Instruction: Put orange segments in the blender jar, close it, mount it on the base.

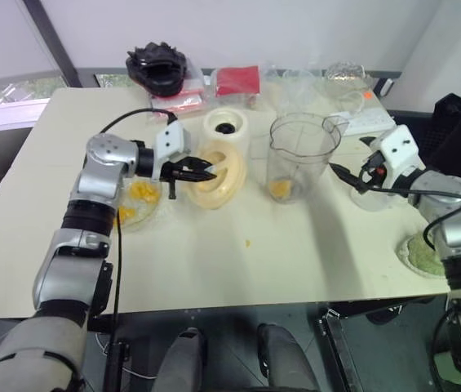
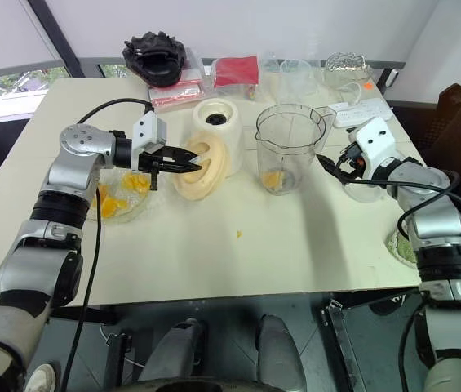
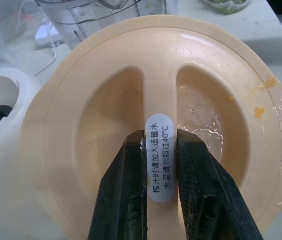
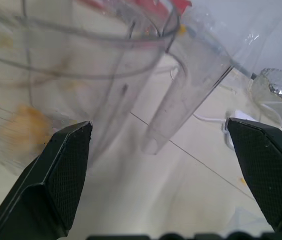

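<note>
Pale cream tabletop (image 1: 238, 269) runs wide under both arms, backed by a grey wall. Over it the left gripper (image 3: 159, 137) is clamped narrowly on the raised centre ridge of a round cream plastic blender lid (image 3: 81, 125), a white label showing between its two black fingers (image 3: 126, 180). That lid stands up at a tilt. Just behind the left gripper sits the white blender base (image 1: 226, 126), and under its wrist lies a clear dish of orange segments (image 1: 140, 196). Off to that claw's right, beyond the lid, stands the clear plastic blender jar (image 1: 299, 155), uncovered, with one orange segment (image 1: 279, 188) at the bottom. Close beside the jar's handle hangs the right gripper (image 1: 334, 170), spread wide and empty, touching nothing. A small orange scrap (image 1: 249, 242) lies on the table nearer me than both claws
</note>
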Controlling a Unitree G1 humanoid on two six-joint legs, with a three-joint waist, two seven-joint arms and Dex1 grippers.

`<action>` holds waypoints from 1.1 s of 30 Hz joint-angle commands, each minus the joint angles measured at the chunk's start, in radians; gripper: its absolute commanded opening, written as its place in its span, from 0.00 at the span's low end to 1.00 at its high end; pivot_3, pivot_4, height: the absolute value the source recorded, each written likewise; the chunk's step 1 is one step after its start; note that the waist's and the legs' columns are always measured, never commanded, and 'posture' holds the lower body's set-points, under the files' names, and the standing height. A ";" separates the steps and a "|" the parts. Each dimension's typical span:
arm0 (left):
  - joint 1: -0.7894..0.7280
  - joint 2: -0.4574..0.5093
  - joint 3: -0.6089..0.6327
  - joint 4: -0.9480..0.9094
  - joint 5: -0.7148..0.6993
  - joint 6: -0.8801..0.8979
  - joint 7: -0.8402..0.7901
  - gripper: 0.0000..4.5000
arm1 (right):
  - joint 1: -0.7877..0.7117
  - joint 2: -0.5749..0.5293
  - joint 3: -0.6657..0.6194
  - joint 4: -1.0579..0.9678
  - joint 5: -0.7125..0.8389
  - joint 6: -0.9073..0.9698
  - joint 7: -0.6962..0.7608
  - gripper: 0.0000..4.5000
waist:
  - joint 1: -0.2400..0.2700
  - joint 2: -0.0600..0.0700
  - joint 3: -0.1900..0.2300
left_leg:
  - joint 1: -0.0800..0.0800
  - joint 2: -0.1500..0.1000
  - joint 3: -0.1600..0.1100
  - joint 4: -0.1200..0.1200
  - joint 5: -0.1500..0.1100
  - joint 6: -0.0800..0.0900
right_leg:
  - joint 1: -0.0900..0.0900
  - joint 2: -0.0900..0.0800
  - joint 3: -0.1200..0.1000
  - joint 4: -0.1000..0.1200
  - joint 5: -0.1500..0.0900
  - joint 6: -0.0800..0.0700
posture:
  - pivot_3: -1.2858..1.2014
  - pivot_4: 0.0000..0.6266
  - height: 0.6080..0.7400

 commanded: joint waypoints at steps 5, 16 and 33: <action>0.015 0.035 0.001 -0.094 -0.034 0.021 0.026 0.06 | -0.125 0.040 0.007 0.272 -0.116 -0.191 0.032 1.00 | -0.004 0.000 0.000 | 0.000 0.000 0.000 0.000 0.000 0.000 | 0.000 0.000 0.000 0.000 0.000 0.000 | 0.52 0.24 1.00; 0.044 0.059 -0.017 -0.164 -0.050 0.050 0.039 0.06 | -0.308 0.118 -0.045 0.640 -0.132 -0.293 0.027 1.00 | -0.024 0.001 0.000 | 0.000 0.000 0.000 -0.001 0.001 -0.001 | 0.000 0.000 0.000 0.001 0.000 0.000 | 0.52 0.24 1.00; 0.069 0.112 -0.019 -0.239 -0.092 0.114 0.053 0.06 | -0.417 0.189 -0.071 0.775 -0.156 -0.331 0.025 1.00 | -0.028 0.002 0.001 | 0.000 0.000 0.000 -0.001 0.001 -0.001 | -0.001 0.000 0.001 0.003 0.000 0.000 | 0.52 0.24 1.00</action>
